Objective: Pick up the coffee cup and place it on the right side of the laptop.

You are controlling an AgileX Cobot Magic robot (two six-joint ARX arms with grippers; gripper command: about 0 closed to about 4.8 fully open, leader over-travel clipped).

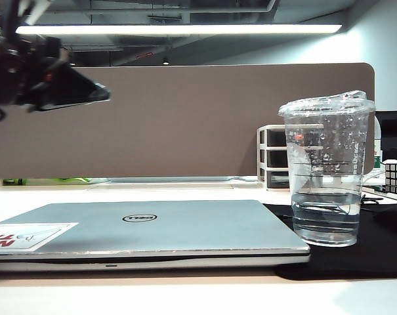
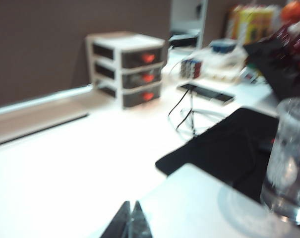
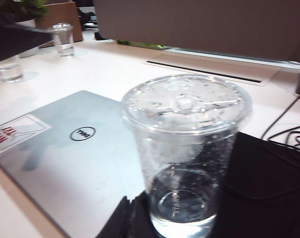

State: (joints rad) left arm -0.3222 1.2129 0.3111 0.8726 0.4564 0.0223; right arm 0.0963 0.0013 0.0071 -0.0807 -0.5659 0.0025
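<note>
- Left gripper (image 1: 96, 93): raised high above the left end of the laptop (image 1: 185, 226), well apart from it. Fingertips pressed together, nothing between them; the left wrist view shows the same pinched tips (image 2: 131, 218).
- Laptop: lid shut, lying flat, long axis running left-right across the exterior view; Dell logo (image 1: 139, 218) near mid-lid, white sticker (image 1: 24, 236) at its left end.
- Coffee cup (image 1: 326, 174): upright just beside the laptop's right edge, on the black mat (image 1: 382, 252). Long axis vertical, film-covered mouth up, narrow base down, some clear liquid at the bottom. Untouched by either gripper.
- Right gripper (image 3: 132, 218): raised above the table, near the cup, outside the exterior view; tips look together, empty.
- Judgement: placement looks done; only arm retreat is left.
</note>
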